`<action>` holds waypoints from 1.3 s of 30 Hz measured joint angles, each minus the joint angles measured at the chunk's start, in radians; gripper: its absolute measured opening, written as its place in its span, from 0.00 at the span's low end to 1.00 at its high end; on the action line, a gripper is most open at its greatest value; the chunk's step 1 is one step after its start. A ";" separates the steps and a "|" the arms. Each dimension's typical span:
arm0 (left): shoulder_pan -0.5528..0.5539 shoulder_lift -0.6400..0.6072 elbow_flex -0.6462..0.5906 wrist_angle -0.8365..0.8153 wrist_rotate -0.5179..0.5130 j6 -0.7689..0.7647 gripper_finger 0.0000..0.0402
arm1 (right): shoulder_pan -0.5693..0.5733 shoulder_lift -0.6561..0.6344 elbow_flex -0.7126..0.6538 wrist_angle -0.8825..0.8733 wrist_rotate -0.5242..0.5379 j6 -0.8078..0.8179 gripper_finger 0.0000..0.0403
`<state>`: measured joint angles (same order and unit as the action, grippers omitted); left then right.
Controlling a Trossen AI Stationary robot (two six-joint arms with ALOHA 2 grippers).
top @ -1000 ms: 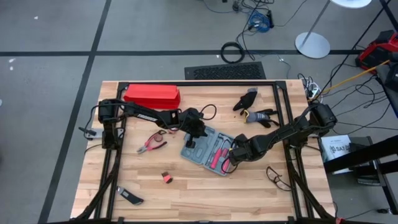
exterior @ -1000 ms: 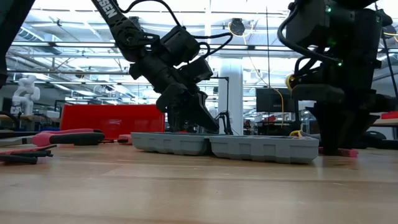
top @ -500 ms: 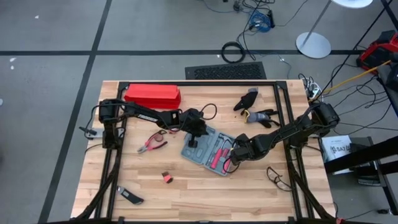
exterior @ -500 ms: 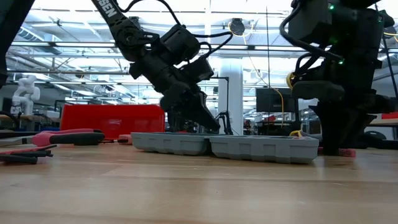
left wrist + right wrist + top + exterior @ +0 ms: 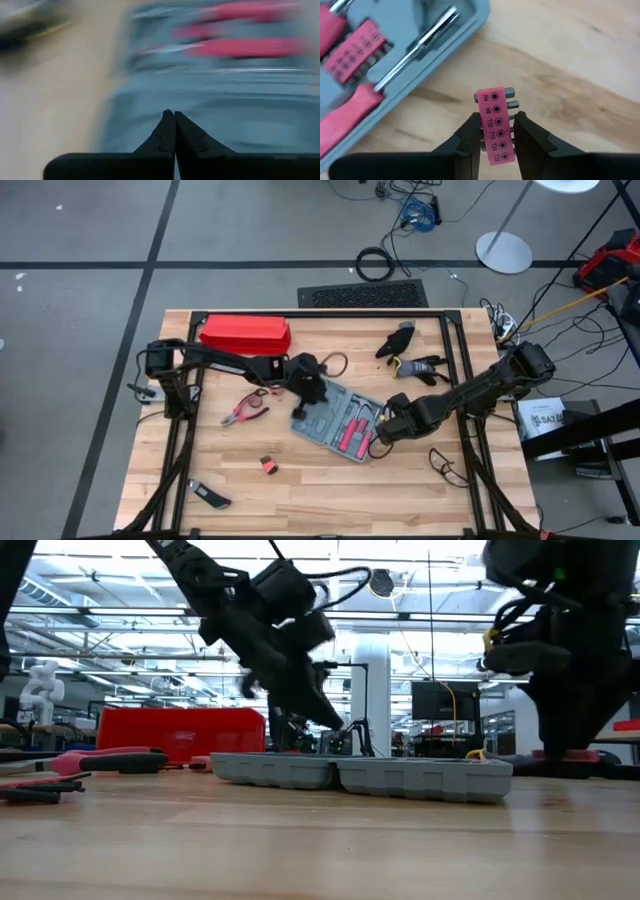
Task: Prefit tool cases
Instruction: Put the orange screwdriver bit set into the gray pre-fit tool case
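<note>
Since a second ago, the right end effector [image 5: 494, 131] has risen beside the tool case [image 5: 336, 422], while the left end effector [image 5: 174, 129] has barely moved over the case's left half. The open clamshell lies flat near the tabletop's centre, closer to the far edge than the near one, with red-handled tools seated in its right half. The left fingers are pressed together, empty, over the case. The right fingers pinch a pink bit holder [image 5: 494, 122], labelled H4 to T25.

The case looks like light, stiff plastic that would slide if nudged, best steadied by a rim. Only the right wrist view reveals the bit holder's labels; the low view alone shows both halves lying level on the wood.
</note>
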<state>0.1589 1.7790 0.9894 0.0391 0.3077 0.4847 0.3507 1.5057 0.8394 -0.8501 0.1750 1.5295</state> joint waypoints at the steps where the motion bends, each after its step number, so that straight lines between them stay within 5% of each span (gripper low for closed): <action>1: -0.001 -0.006 -0.001 -0.018 0.111 0.043 0.00 | 0.007 -0.002 0.000 -0.002 -0.002 0.003 0.20; 3: -0.005 -0.010 0.003 0.011 0.284 0.095 0.00 | 0.019 -0.007 0.000 -0.017 -0.009 0.021 0.20; 5: -0.012 -0.001 0.020 0.069 0.322 0.100 0.00 | 0.032 -0.018 0.000 -0.029 -0.021 0.035 0.20; 16: -0.079 0.260 0.218 0.163 0.045 0.052 0.00 | 0.146 -0.093 0.002 -0.035 0.011 0.165 0.20; 28: -0.041 0.377 0.308 0.169 -0.452 -0.161 0.00 | 0.174 -0.093 0.002 -0.033 0.059 0.213 0.20; 33: -0.004 0.378 0.308 0.164 -0.458 -0.243 0.00 | 0.153 -0.093 0.002 0.007 0.180 0.204 0.20; 39: 0.016 0.353 0.305 0.124 -0.321 -0.310 0.00 | 0.063 -0.069 0.003 0.070 0.249 0.124 0.20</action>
<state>0.1750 2.1315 1.2942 0.1627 -0.0131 0.1744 0.4137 1.4368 0.8425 -0.7798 0.4235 1.6536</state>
